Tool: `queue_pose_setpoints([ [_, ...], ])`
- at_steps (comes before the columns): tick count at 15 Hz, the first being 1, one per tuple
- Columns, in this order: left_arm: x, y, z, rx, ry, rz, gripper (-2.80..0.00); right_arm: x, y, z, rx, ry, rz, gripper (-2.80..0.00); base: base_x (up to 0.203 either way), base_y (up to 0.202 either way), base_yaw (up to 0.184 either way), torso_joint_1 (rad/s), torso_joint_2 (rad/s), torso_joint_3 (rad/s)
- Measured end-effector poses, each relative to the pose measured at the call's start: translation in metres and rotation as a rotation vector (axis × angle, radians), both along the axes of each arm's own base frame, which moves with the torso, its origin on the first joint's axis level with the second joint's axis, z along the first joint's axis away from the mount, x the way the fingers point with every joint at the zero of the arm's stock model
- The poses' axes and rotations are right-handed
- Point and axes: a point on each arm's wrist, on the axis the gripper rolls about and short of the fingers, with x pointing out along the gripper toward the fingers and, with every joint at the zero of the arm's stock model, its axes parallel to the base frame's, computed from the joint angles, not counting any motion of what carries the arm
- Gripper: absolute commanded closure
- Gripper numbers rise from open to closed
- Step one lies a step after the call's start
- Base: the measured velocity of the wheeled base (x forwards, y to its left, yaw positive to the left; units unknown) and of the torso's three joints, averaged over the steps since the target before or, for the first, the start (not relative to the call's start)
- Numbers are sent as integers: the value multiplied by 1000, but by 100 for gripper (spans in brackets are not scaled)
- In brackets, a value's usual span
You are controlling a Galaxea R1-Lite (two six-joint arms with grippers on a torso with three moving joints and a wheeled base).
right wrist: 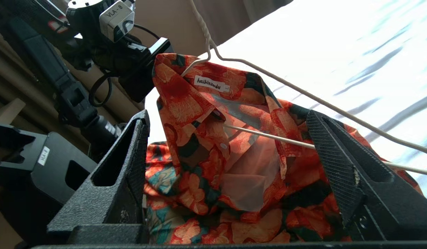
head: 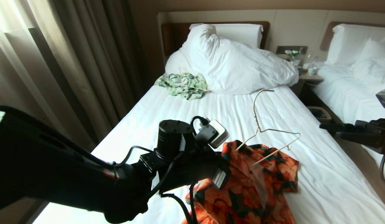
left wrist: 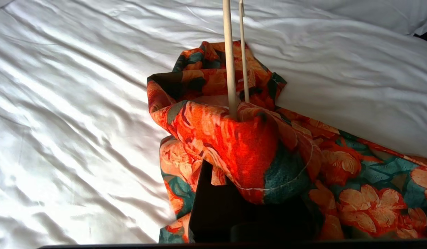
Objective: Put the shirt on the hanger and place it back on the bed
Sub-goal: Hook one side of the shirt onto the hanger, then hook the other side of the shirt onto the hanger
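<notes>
- The left gripper sits over the near part of the bed and is clamped on one shoulder of the floral shirt, with that end of the hanger inside the cloth; the left wrist view shows the fabric bunched over the closed jaws and two thin rods rising out of the fold.
- The right gripper has its jaws spread wide and holds nothing; in the head view its arm hangs past the bed's right edge, well apart from the shirt.
- Key relation: from the right gripper, the shirt's open collar and the hanger's free shoulder lie straight ahead, between its two fingers, in the right wrist view. The hanger's bottom bar runs crosswise, from the left gripper toward the right side of the bed, with the bare end sticking out of the shirt on the right.
- Judged from this, the right arm is the one placed to draw the loose shoulder over that bare end.
- The hanger is thin, stiff, cream-white wire, triangular, with a twisted neck and a long curved hook pointing toward the duvet.
- The shirt is soft, limp printed cloth, orange flowers on dark green, partly sheer at the open front, with a small white collar label; it slumps in folds on the smooth white sheet.
</notes>
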Motion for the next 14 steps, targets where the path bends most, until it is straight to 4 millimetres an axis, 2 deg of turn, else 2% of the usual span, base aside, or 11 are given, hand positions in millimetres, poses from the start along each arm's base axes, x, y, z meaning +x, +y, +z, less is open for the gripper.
queue_pose_setpoints([
  [1,-2,2,6,-13,8,5,0,1,0,6,3,6,1,-280,0,0,0,0,0,0],
  [2,-6,4,12,-29,26,9,0,2,1,14,14,30,5,0,0,0,0,0,0,0],
  [6,-16,9,26,-54,28,8,0,14,15,61,90,217,-37,0,0,0,0,0,0,0],
  [8,-24,6,32,-63,14,14,0,18,22,93,163,356,-49,0,0,0,0,0,0,0],
  [9,-29,3,35,-65,8,11,0,18,26,100,197,446,-46,0,0,0,0,0,0,0],
  [11,-37,-1,42,-57,4,19,0,17,36,105,231,566,-28,0,0,0,0,0,0,0],
  [14,-41,-3,53,-84,-18,15,0,21,38,95,215,525,-85,0,0,0,0,0,0,0],
])
